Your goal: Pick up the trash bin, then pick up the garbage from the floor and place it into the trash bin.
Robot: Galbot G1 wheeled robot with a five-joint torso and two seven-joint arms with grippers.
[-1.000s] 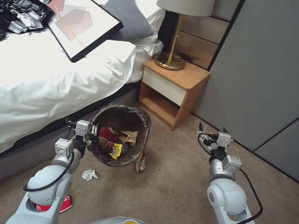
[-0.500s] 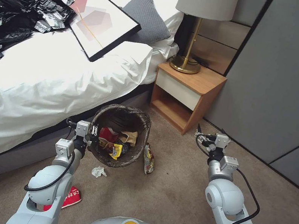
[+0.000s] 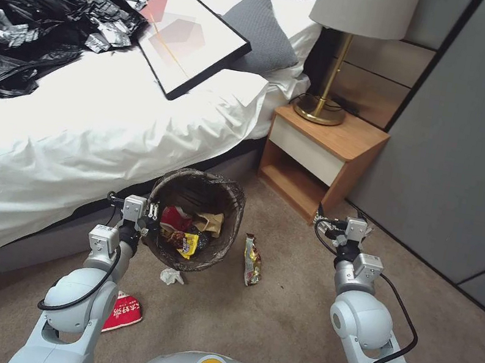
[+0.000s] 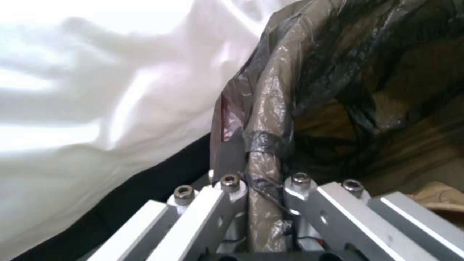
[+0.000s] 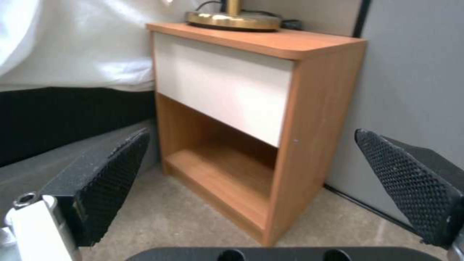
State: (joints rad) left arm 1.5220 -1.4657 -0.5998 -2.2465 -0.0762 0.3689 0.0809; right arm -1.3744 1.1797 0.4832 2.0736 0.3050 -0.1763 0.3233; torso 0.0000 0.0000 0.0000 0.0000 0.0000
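Observation:
The trash bin, lined with a dark brown bag, hangs tilted toward me beside the bed. My left gripper is shut on its left rim. In the left wrist view the fingers pinch the bag-wrapped rim. Inside the bin lie red, brown and yellow wrappers. Garbage lies on the carpet: a shiny snack wrapper right of the bin, a crumpled white scrap below it, and a red-and-white packet by my left arm. My right gripper stands open in the air, holding nothing.
A bed with white sheets fills the left, carrying black plastic bags and a framed picture. A wooden nightstand with a lamp stands ahead of my right gripper. A grey wall runs along the right. Open carpet lies between the arms.
The whole head view has shifted, with bed and nightstand sliding right. The bin stays in my left gripper at the same spot, while the floor litter has drifted right of it.

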